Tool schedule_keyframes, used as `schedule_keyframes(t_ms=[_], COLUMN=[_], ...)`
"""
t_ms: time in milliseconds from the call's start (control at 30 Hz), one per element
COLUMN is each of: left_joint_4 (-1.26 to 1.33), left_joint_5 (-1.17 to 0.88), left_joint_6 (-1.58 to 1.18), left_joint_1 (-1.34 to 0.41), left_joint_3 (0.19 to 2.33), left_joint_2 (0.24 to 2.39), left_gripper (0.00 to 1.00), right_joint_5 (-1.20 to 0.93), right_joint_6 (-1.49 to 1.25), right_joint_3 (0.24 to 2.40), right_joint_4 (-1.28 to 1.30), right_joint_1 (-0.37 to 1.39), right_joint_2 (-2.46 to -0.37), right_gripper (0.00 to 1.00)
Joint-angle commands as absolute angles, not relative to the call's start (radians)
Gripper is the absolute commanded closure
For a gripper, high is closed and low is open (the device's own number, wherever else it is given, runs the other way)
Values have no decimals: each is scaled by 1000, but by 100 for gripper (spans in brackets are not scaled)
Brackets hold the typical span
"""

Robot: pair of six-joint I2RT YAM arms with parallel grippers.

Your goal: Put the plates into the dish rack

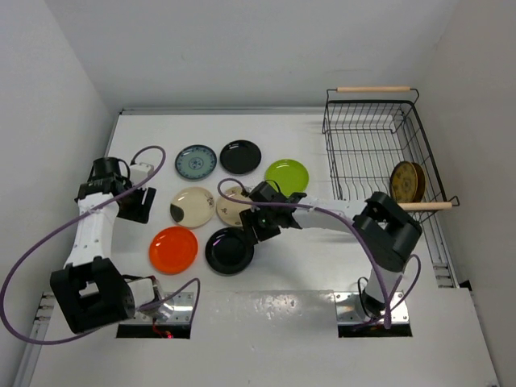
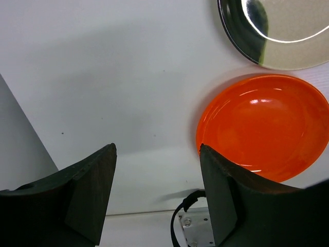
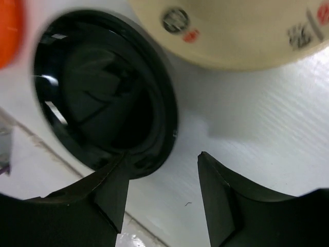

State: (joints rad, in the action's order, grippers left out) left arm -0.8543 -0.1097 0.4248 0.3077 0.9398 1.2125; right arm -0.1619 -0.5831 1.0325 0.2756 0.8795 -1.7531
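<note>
Found right claw (image 3: 162,172) spread and empty, low over desk (image 3: 267,134), rim of near black plate (image 3: 103,92) lying between its fingers; judged set so to pinch that rim edgewise. Noted left claw (image 2: 157,157) likewise spread, holding nothing, parked beside orange-red plate (image 2: 264,126), clear of right arm. Found brown-and-yellow plates (image 1: 405,181) upright in dish rack (image 1: 367,103), well apart from those flat on desk.
</note>
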Motion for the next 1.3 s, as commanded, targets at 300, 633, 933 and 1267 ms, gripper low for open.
schedule_keyframes(t_ms=[300,633,933,1267], left_joint_4=[-870,-870,-818,-779], left_joint_5=[-89,-98,-133,-133], left_joint_6=[407,416,416,416], left_joint_1=[311,311,311,293], left_joint_3=[933,972,1069,1135], left_joint_2=[1134,1167,1293,1422], left_gripper=[29,29,29,29], right_joint_5=[-229,-215,41,649], right_joint_6=[-739,-525,-230,248], right_joint_3=[927,1013,1406,1433], right_joint_4=[29,206,653,579], right_joint_1=[910,887,576,31], right_joint_2=[-1862,-1578,-1300,-1344], right_gripper=[64,100,100,100])
